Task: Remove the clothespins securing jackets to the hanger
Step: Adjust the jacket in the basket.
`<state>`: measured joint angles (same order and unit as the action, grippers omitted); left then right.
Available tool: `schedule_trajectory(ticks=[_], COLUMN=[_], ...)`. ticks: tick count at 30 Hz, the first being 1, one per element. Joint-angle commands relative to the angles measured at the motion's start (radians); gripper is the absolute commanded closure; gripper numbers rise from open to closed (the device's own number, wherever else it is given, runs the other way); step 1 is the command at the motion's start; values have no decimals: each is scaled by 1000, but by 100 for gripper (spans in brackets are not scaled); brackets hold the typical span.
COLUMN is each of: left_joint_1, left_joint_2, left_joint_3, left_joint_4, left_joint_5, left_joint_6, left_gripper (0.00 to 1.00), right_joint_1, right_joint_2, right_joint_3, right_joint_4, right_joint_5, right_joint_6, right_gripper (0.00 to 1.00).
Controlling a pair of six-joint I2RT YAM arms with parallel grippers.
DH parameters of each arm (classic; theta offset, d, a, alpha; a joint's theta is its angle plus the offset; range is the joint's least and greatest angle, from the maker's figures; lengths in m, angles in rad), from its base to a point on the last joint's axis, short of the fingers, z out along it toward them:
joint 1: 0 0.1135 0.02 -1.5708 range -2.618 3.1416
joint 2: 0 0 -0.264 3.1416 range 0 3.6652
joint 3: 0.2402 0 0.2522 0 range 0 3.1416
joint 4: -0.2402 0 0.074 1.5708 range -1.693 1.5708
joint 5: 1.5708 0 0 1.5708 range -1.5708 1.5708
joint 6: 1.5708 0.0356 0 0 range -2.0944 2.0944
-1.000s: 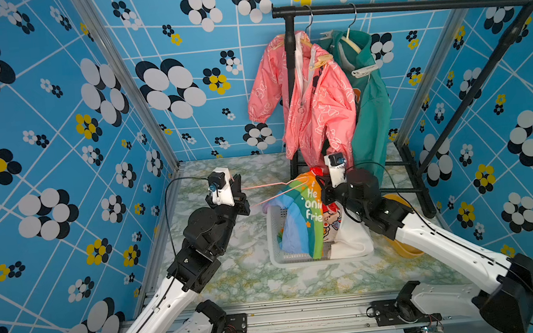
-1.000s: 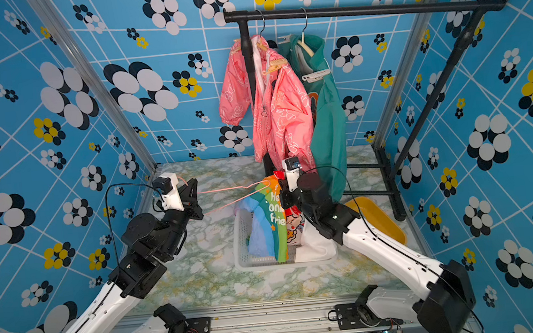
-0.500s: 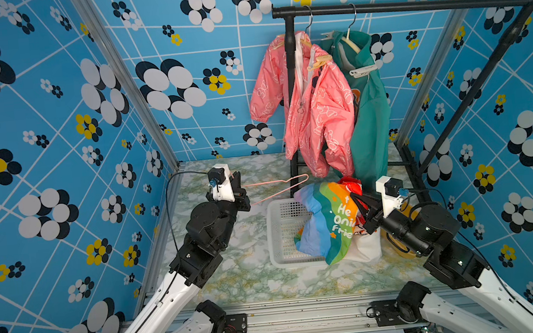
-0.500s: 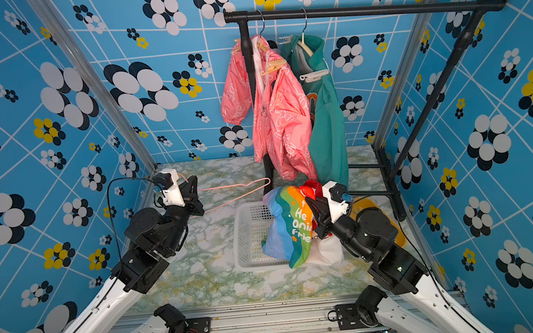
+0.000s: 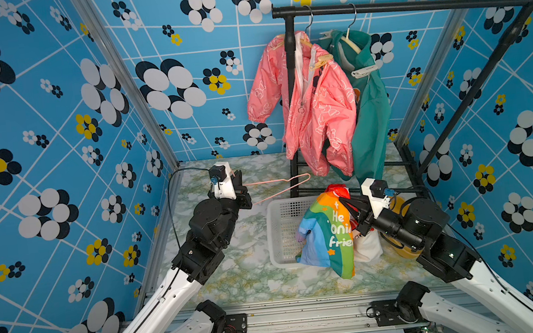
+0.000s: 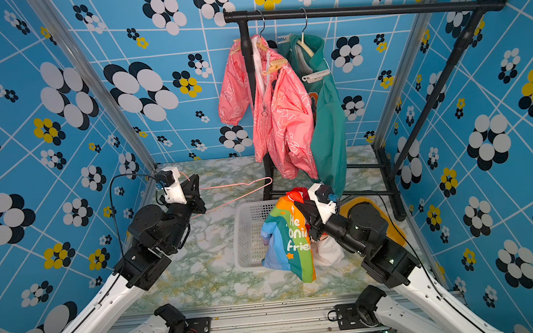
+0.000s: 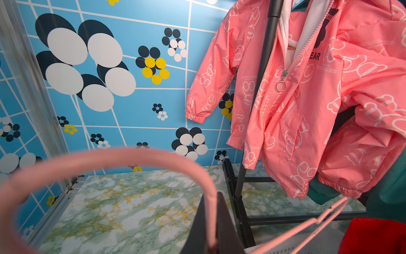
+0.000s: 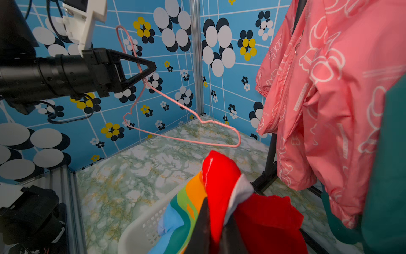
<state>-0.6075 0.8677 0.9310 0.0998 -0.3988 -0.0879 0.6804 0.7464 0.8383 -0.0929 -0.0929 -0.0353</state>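
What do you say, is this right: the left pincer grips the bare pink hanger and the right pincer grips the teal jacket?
Not quite. The right wrist view shows the right pincer shut on the rainbow-print jacket with red trim; the teal jacket hangs from the rail. The left pincer does grip the bare pink hanger.

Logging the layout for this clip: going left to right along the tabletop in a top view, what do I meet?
The left gripper → the pink wire hanger it holds → white basket → rainbow-print jacket.
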Motion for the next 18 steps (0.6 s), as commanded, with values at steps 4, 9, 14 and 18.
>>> schedule_trajectory(ticks=[4, 9, 14, 18], left_joint_1=[21, 28, 32, 35], left_joint_2=[-95, -196, -321, -348], left_joint_3=[-30, -87, -151, -155], left_joint_4=[22, 50, 112, 104], left_joint_5=[-169, -303, -333, -324], left_joint_6=[29, 58, 87, 89], left_gripper=[100, 100, 100, 100], right_joint_1=[3, 3, 9, 45], right_joint_2=[253, 449, 555, 582], right_joint_3=[120, 217, 180, 118], right_joint_4=[135, 194, 382, 448], right_joint_5=[33, 51, 78, 127], right_joint_6=[-23, -4, 135, 191], right_gripper=[100, 100, 100, 100])
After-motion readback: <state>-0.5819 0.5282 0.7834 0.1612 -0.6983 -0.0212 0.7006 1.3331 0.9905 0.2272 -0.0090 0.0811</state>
